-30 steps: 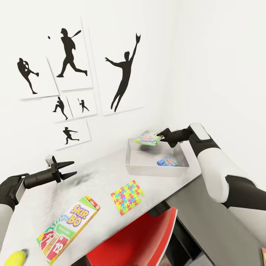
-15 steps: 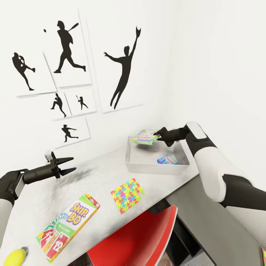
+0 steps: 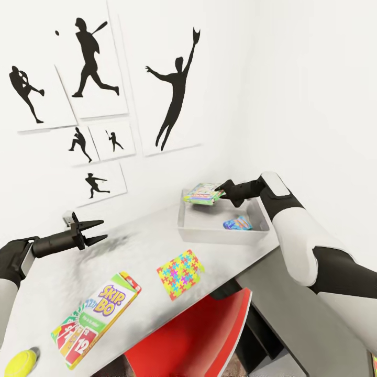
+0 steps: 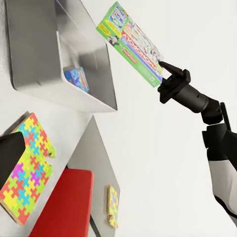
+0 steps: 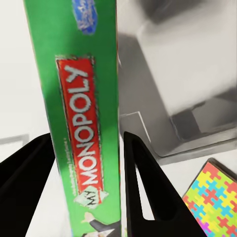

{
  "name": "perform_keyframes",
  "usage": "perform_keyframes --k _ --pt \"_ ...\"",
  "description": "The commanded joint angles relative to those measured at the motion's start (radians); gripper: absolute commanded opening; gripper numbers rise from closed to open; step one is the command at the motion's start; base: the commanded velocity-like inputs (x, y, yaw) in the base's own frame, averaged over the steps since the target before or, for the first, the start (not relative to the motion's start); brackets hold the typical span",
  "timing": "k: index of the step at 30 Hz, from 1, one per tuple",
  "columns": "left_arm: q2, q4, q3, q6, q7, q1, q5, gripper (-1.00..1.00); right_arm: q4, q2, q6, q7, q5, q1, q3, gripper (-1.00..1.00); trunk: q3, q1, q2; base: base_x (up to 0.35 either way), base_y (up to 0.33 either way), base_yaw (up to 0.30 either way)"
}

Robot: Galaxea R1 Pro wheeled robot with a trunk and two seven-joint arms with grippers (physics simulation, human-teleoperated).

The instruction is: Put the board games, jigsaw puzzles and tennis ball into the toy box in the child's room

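R gripper clamps flat green-edged Monopoly box over grey tray-like toy box; L gripper open.

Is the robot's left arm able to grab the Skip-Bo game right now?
Probably yes. The left gripper is open and hovers above the table, and nothing lies between it and the Skip-Bo game.

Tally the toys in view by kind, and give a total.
Board games: 3 (Skip-Bo, Monopoly, blue-purple box)
Jigsaw puzzles: 2 (table puzzle, off-table puzzle)
Tennis ball: 1
Total: 6
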Motion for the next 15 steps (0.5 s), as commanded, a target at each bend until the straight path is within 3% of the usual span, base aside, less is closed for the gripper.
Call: perform_keyframes --k 1,15 --pt "0.000 0.000 0.000 0.011 -0.005 -0.001 -0.001 1.00 -0.001 0.001 0.001 -0.011 -0.008 -0.003 -0.006 -1.00 -0.004 0.001 -0.002 0.000 0.000 0.000" --pt "0.005 0.000 0.000 0.011 -0.005 -0.001 0.000 1.00 -0.001 -0.002 -0.002 -0.011 -0.006 -0.010 -0.006 -1.00 -0.026 0.001 -0.002 0.000 0.000 0.000"
